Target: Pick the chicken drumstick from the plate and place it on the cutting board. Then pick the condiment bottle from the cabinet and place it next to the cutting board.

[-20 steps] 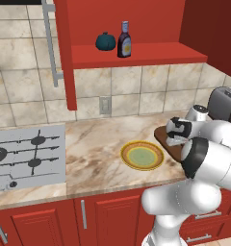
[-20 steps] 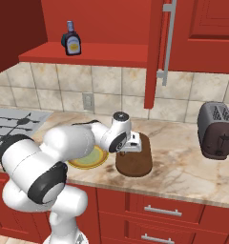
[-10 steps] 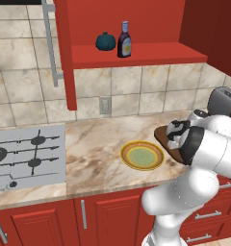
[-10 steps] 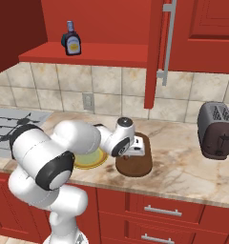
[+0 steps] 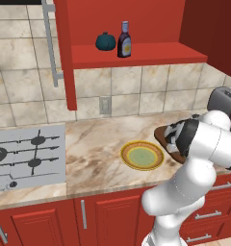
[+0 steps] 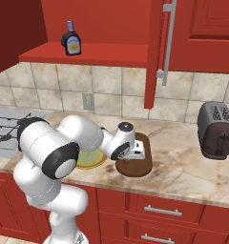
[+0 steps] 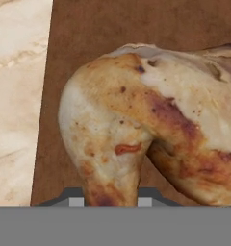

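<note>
gripper (image 6: 137,153) clenched on chicken drumstick (image 7: 146,125); fingertips hidden | cutting board (image 7: 98,38) beneath

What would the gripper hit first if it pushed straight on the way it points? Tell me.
The gripper is shut on the chicken drumstick and points down at the cutting board. Pushing on would likely press the drumstick into the board; the gap between them is unclear.

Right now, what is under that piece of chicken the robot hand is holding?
The dark cutting board lies under the chicken drumstick, with marble counter beside it. Whether the chicken touches the board is hidden.
</note>
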Controlling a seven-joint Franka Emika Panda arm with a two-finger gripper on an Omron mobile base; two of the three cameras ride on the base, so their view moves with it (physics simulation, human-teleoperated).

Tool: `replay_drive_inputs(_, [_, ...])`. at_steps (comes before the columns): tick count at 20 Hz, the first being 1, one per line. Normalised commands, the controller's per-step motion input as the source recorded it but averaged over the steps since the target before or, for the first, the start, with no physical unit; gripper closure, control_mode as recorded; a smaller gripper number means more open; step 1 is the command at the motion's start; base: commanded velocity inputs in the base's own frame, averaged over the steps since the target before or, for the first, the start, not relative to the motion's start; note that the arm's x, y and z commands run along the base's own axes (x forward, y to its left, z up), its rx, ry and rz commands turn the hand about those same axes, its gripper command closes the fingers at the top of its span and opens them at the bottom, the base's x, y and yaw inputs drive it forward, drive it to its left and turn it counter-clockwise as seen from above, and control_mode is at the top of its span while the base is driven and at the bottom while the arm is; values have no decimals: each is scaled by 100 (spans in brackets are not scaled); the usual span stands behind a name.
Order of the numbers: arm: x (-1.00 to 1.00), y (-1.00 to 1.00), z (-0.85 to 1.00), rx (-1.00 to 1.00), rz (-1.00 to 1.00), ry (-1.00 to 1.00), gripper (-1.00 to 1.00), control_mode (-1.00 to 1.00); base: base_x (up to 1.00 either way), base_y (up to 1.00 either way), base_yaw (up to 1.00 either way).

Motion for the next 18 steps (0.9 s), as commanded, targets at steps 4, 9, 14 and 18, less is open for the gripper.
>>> replay_drive_inputs(4, [8,0,-29,0,0,0,100,-100,0,0,0])
replay_drive_inputs(9, [10,0,-28,0,0,0,-100,-100,0,0,0])
replay_drive_inputs(14, [17,-14,-14,2,0,2,-100,-100,0,0,0])
replay_drive_inputs(18, [0,-26,1,0,0,0,-100,-100,0,0,0])
